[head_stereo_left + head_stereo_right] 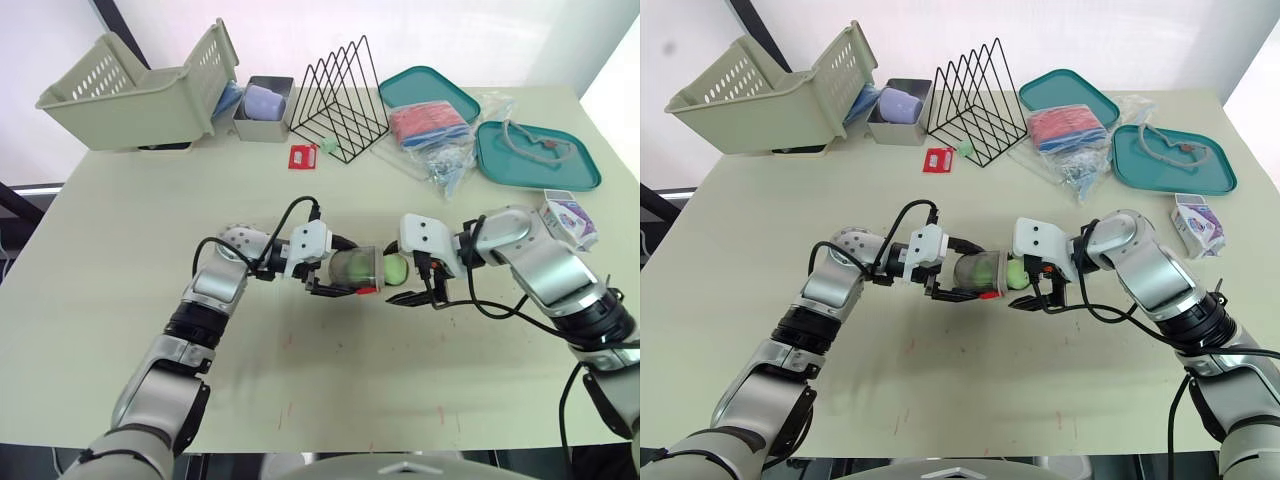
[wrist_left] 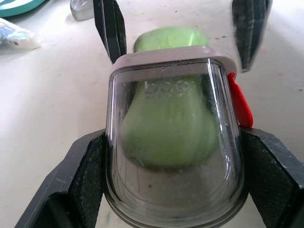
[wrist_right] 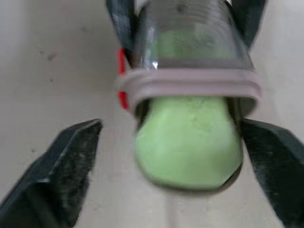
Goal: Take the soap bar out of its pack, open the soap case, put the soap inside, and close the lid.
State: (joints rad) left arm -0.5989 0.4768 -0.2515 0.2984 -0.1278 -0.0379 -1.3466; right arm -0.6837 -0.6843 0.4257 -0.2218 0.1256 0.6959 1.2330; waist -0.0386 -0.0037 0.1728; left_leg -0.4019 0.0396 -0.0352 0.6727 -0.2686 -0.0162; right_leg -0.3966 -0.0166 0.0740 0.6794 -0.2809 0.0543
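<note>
Pale beige desk [image 1: 130,200] across most of view, faint reddish scuffs [image 1: 290,340] on its top toward 6 o'clock, plain white wall [image 1: 450,30] along 12 o'clock, dark slanted bar [image 1: 108,14] at 11 o'clock, bright even light, glare at 2 o'clock

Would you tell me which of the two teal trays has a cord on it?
The right-hand teal tray: a pale looped cord lies on it. The teal tray beside the wire rack has none; the wire rack stands to its left.
</note>
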